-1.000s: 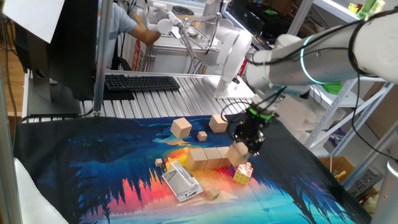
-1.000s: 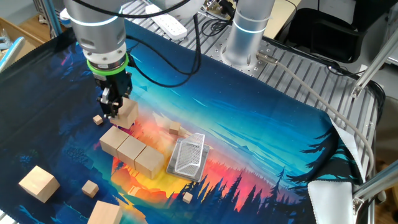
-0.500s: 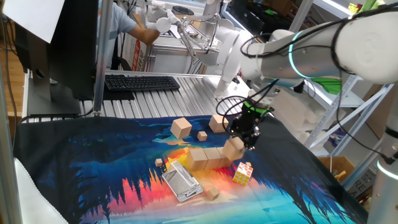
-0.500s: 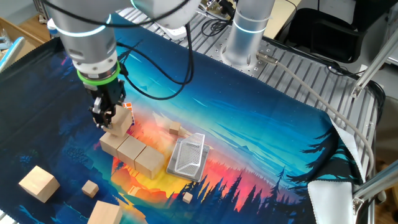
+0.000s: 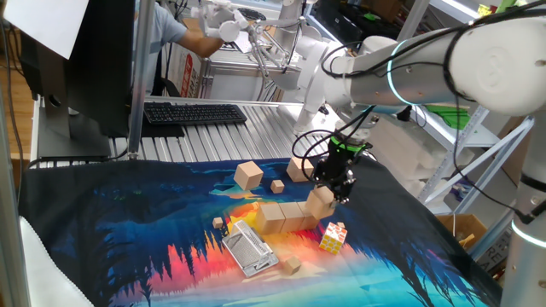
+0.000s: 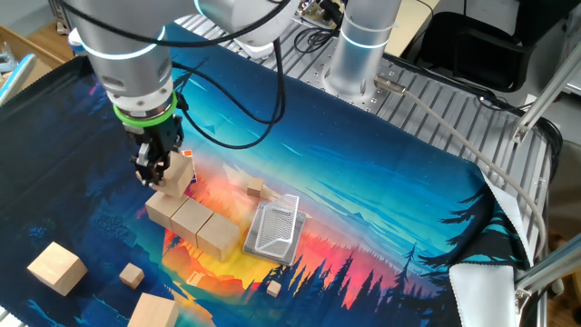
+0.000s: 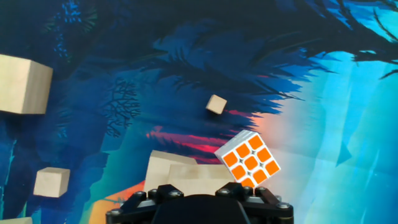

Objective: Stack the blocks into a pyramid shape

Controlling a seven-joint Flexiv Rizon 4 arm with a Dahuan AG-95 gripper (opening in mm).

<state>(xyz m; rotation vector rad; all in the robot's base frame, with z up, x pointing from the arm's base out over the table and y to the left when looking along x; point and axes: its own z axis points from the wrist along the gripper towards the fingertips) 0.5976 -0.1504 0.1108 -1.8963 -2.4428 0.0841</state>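
Holding a wooden block (image 5: 322,201) in my jaws, part-open around it, tilted over the end of the block row (image 6: 193,222) near the puzzle cube (image 5: 333,238).

Table cloth (image 6: 381,191): printed sunset forest scene, deep blue with black tree silhouettes, running to orange, red and turquoise.
Plain wooden cube blocks (image 6: 192,221): unpainted light tan.
Multicoloured puzzle cube (image 7: 249,159): orange squares on a white grid; yellow face in one fixed view.
Small metal mesh basket (image 6: 275,229): silver-grey.
Black two-finger gripper (image 6: 156,173): green ring above.
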